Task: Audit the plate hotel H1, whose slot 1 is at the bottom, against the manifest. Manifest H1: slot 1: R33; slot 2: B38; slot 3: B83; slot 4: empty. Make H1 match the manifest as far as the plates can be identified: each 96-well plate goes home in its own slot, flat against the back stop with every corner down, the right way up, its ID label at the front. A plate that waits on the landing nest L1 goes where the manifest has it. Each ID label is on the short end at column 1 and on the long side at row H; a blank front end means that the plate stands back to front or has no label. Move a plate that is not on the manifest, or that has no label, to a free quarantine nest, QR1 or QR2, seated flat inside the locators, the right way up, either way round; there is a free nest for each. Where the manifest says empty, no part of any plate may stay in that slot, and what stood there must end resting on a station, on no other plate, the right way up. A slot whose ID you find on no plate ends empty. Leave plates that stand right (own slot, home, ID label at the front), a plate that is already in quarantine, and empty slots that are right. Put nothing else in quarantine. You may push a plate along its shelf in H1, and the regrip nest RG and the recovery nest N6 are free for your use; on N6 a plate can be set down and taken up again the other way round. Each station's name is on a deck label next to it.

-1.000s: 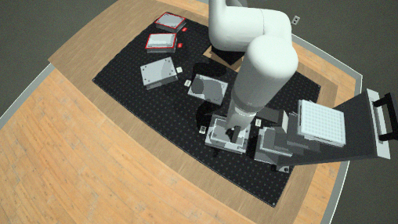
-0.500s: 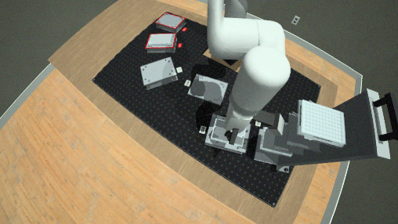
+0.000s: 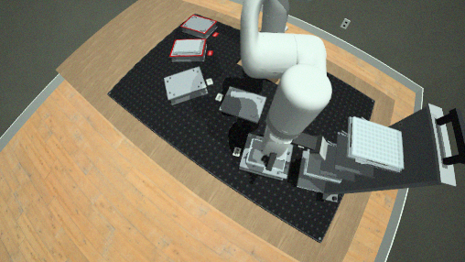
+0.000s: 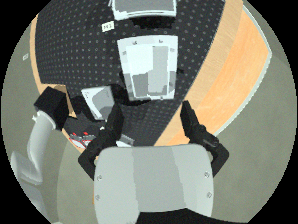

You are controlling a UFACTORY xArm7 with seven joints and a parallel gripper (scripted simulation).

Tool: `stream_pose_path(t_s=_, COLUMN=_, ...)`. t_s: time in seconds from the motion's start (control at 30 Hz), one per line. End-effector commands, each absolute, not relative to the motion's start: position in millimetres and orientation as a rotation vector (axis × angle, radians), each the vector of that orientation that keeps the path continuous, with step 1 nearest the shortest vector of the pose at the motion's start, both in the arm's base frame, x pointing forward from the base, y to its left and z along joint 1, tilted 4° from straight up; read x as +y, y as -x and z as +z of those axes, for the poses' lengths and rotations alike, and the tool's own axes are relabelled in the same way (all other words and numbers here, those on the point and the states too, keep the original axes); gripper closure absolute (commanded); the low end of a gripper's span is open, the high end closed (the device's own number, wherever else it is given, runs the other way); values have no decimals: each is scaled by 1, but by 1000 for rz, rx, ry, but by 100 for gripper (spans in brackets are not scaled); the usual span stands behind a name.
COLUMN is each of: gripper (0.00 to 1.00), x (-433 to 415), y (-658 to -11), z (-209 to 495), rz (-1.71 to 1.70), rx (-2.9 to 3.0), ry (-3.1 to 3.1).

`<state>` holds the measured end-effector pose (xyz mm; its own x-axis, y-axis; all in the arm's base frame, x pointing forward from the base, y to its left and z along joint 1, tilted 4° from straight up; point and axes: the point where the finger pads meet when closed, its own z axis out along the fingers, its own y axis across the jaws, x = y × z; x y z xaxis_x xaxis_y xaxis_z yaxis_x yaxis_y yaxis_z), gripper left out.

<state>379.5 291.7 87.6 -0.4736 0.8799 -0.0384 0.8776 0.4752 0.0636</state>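
- Top view: looks steeply down from high above, set well back, taking in the whole black deck mat and the wooden table top around it.
- Wrist view: rides on the arm, fisheye, close, faces down past the gripper.
- Shared: a grey nest below the gripper.
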Motion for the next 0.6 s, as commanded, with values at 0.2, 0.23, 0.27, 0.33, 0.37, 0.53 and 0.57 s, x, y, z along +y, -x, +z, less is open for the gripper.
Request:
stream_pose_path(t_s=0.2, gripper=0, x=293, y=-382, z=73, rz=59, rx=2640, ry=-1575)
stream_pose_path(t_s=0.23, gripper=0, x=293, y=-382, z=71, rz=59, rx=2640, ry=-1575)
stream_pose_path(t_s=0.27, gripper=0, x=293, y=-382, z=71, rz=59, rx=2640, ry=-1575)
stream_pose_path(t_s=0.33, gripper=0, x=293, y=-382, z=69, rz=59, rx=2640, ry=-1575)
stream_pose_path(t_s=0.37, gripper=0, x=293, y=-382, z=68, rz=59, rx=2640, ry=-1575)
stream_pose_path(t_s=0.53, gripper=0, x=293, y=-383, z=59, rz=59, rx=2640, ry=-1575)
stream_pose_path(t_s=0.57, gripper=0, x=293, y=-383, z=58, rz=59, rx=2640, ry=-1575)
